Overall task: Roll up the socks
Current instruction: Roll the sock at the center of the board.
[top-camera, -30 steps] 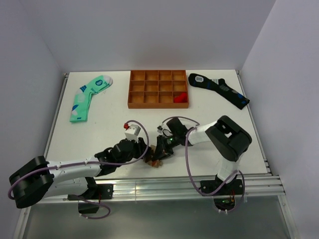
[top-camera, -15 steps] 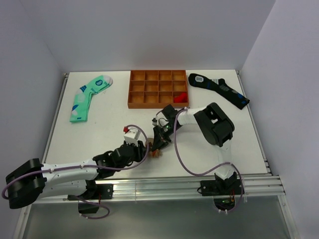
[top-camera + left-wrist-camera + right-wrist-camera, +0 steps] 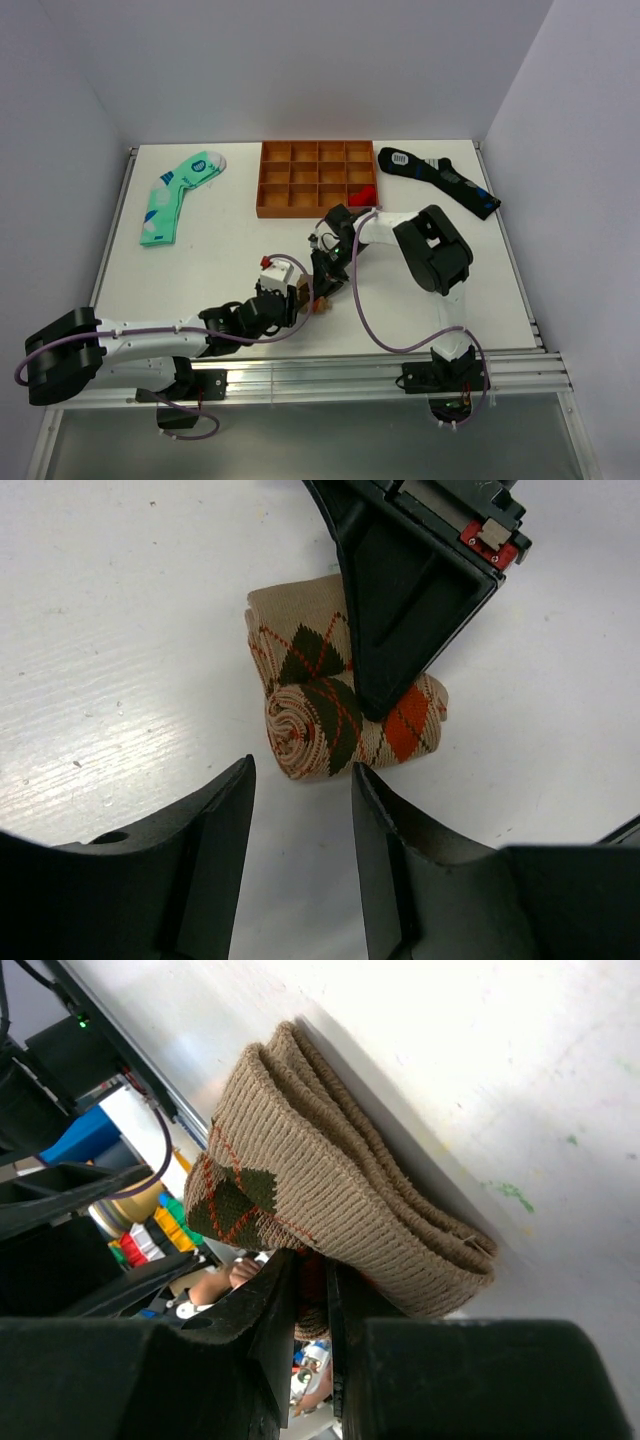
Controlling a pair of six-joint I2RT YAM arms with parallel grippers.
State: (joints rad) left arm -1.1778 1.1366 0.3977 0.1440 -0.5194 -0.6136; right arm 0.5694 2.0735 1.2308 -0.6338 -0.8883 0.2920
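The right claw (image 3: pixel 308 1278) is pinching the rolled sock (image 3: pixel 310 730), likely so it cannot unroll; the left claw (image 3: pixel 302 778) is hovering spread just short of it.

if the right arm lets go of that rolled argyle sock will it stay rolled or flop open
Probably loosens: the argyle sock is soft ribbed knit, its roll seemingly held only by the right gripper, jaws pinched on it. It likely sags if lifted by one edge. Pushed, the round coil might roll or slide on the smooth table.
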